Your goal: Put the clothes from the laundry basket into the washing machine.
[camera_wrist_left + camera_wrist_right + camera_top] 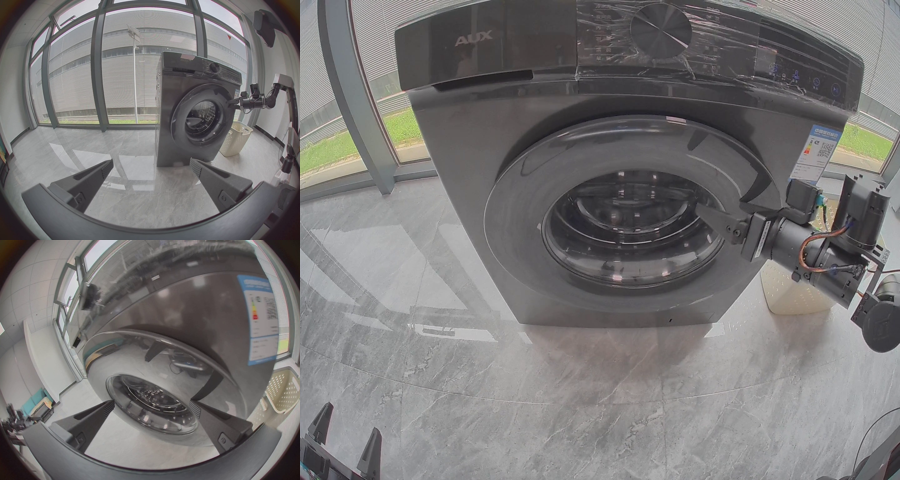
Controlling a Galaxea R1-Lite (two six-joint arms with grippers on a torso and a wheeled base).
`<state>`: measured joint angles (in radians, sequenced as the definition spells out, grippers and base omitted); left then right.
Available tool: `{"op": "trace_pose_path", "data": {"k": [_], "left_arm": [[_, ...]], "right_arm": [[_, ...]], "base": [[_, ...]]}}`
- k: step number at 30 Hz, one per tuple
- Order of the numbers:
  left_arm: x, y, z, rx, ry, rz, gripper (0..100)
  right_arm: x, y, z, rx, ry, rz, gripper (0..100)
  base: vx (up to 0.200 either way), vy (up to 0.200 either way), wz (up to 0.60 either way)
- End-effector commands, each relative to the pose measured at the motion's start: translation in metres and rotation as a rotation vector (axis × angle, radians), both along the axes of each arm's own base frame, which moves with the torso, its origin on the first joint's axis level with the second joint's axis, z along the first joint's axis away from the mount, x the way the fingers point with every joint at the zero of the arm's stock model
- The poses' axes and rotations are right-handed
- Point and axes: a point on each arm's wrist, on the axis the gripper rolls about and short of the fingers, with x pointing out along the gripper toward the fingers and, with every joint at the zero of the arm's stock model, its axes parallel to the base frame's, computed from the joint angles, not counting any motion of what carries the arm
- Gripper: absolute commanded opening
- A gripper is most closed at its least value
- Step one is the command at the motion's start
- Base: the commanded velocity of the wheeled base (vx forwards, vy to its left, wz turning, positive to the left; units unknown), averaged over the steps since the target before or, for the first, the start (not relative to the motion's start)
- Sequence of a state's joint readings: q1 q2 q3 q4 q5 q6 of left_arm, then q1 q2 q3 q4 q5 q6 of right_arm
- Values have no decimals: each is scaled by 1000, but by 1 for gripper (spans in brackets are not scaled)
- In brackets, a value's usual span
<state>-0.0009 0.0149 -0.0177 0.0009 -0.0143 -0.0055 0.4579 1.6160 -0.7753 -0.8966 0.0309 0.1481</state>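
Observation:
The dark grey washing machine (625,187) stands on the floor with its round glass door (631,228) shut. My right gripper (717,217) is open and sits at the door's right rim, by the dark handle recess (207,385); its fingers (93,415) straddle the door's right side at about mid-height. A cream perforated laundry basket (794,294) stands on the floor to the right of the machine, partly behind the right arm; its inside is hidden. My left gripper (345,437) hangs open low at the front left, far from the machine (193,109).
Grey marble floor (600,400) lies open in front of the machine. Tall windows (125,68) run behind and to the left. The basket (235,139) sits close to the right wall. A label (817,153) is stuck on the machine's upper right front.

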Motion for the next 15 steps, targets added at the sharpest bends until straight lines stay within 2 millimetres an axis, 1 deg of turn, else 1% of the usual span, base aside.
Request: {"op": "trace_pose_path", "data": {"k": [1, 2, 6, 10, 12, 13, 14, 15], "left_arm": [[0, 0, -5, -1, 7, 0, 100], [0, 0, -5, -1, 7, 0, 100], [0, 0, -5, -1, 7, 0, 100], [0, 0, -5, -1, 7, 0, 100], [0, 0, -5, -1, 7, 0, 100], [0, 0, -5, -1, 5, 0, 100], [0, 0, -5, -1, 7, 0, 100], [0, 0, -5, -2, 7, 0, 100]], "right_arm": [[13, -4, 15, 29, -63, -67, 100], [15, -6, 23, 43, -87, -95, 100], [13, -7, 22, 40, -80, -98, 100], [-3, -10, 13, 23, -53, -75, 100], [-23, -7, 0, -2, -14, -24, 100], [-26, -7, -2, -4, -10, -15, 100], [-50, -8, -16, -30, 32, 55, 100], [-61, -10, -21, -38, 45, 83, 100]], "base": [[0, 0, 0], [0, 0, 0], [0, 0, 0], [0, 0, 0], [0, 0, 0], [0, 0, 0], [0, 0, 0], [0, 0, 0]]}}
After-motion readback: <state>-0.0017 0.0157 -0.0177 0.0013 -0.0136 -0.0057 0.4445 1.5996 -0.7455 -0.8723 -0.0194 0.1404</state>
